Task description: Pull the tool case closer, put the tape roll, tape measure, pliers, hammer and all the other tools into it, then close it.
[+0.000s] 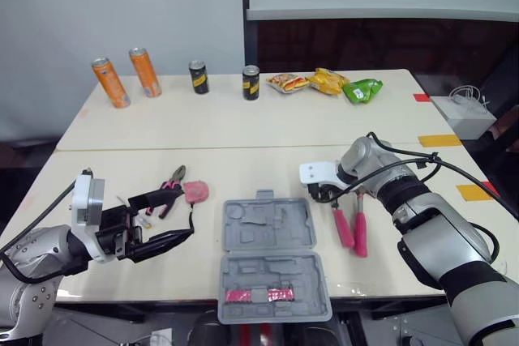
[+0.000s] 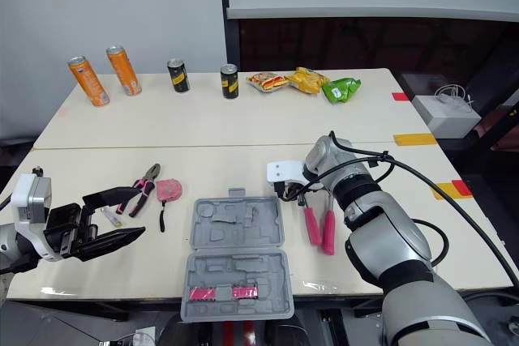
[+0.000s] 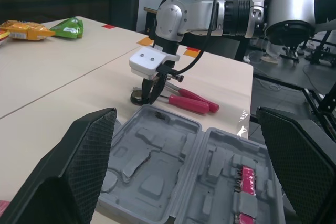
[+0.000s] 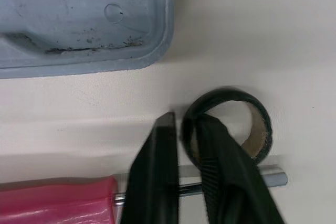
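the tool case [image 1: 268,228] lies open on the tabletop [image 1: 186,275], central and near the front edge, so the pull-in step is judged complete. its moulded recesses are bare apart from a pink strip of bits [image 1: 259,295] in the front half; none of the named tools is inside. the right end effector [image 1: 323,197] is down on the tape roll [image 4: 231,94], just beside the far right corner of the case, with one finger inside the ring and the other outside, clamped on its wall; the roll rests on the tabletop, not yet lifted. two pink-handled tools [image 1: 353,228] lie touching or just beside the roll, the metal shaft of one running under the fingers. the left end effector [image 1: 177,215] hovers left of the case, fingers wide apart and holding nothing. the pliers [image 1: 172,184] and the pink tape measure [image 1: 195,192] lie just beyond it on the tabletop. outstanding: loading every tool, then closing the case. progress is judged early.
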Tool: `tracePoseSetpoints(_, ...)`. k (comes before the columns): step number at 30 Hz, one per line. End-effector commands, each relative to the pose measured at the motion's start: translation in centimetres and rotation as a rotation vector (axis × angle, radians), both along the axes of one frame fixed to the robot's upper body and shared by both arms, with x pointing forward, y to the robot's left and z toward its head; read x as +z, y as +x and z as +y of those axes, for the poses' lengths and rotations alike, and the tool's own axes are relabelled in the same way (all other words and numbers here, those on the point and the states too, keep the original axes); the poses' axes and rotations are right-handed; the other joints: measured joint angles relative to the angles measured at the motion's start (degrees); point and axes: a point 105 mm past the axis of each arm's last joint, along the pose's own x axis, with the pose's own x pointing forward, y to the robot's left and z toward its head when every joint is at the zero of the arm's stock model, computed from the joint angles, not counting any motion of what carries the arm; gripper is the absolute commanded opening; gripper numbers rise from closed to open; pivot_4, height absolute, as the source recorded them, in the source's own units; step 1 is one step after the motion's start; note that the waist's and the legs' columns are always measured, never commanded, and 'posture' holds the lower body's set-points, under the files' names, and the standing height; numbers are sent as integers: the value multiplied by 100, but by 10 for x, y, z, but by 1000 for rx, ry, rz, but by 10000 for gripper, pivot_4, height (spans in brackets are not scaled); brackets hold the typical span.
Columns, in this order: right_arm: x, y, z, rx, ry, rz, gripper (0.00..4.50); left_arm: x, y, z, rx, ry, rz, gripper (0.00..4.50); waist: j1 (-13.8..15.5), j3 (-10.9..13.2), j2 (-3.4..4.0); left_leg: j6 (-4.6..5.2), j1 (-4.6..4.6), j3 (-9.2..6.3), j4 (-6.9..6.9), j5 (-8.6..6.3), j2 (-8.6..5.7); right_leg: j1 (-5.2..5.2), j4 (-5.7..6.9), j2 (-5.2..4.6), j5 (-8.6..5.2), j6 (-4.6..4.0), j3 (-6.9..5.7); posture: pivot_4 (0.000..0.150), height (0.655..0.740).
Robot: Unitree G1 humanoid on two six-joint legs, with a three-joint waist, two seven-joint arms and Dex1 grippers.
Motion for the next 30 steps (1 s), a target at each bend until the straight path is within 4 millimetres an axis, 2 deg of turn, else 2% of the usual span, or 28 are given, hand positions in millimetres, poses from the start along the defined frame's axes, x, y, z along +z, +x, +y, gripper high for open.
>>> tracePoseSetpoints(1, 11, 5, 0, 2, 2, -25, 294, 6, -2, -3, -12, 5, -32, 45000, 0, 0, 0, 0, 1, 0, 0, 0, 0, 0, 1, 0, 0, 0, 0, 1500, 7400)
tracePoseSetpoints(6, 16, 6, -1, 18, -8, -31, 294, 5, -2, -3, -11, -2, -28, 45000, 0, 0, 0, 0, 0, 1, 0, 0, 0, 0, 1, 0, 0, 0, 0, 1500, 7400)
tracePoseSetpoints(12, 59, 5, 11, 116, 21, -73, 294, -1, -3, 1, 10, -18, -14, 45000, -8, 3, 4, 0, -12, 7, 0, 0, 0, -18, 3, 0, 0, 0, 6, 1500, 7400)
tracePoseSetpoints(14, 74, -6, 25, 201, 28, -59, 294, -3, -4, 6, 41, -23, -5, 45000, -17, 3, 3, 0, -14, 9, -1, 0, 4, -24, 5, 3, 0, 0, 8, 1500, 7400)
tracePoseSetpoints(17, 84, -23, 44, 304, 25, -46, 294, -7, -6, 15, 81, -17, 3, 45000, -26, 4, 2, 0, -13, 10, -1, -1, 22, -29, 6, 18, -1, -1, 8, 1500, 7400)
tracePoseSetpoints(20, 96, -44, 87, 453, 60, -64, 294, -13, -10, 29, 149, -7, 20, 45000, -49, 4, 1, -1, -12, 12, -3, -1, 32, -35, 9, 27, -2, -4, 10, 1500, 7400)
tracePoseSetpoints(24, 94, -57, 119, 541, 74, -67, 294, -16, -16, 40, 202, -11, 32, 45000, -39, 3, -2, -6, -10, 15, -3, -3, 40, -41, 18, 34, -5, -8, 13, 1500, 7400)
tracePoseSetpoints(30, 62, -60, 157, 571, 77, -47, 294, -20, -21, 53, 262, -5, 45, 45000, 0, 2, -4, -11, -5, 26, -2, -4, 37, -39, 14, 32, -2, -14, 26, 1500, 7400)
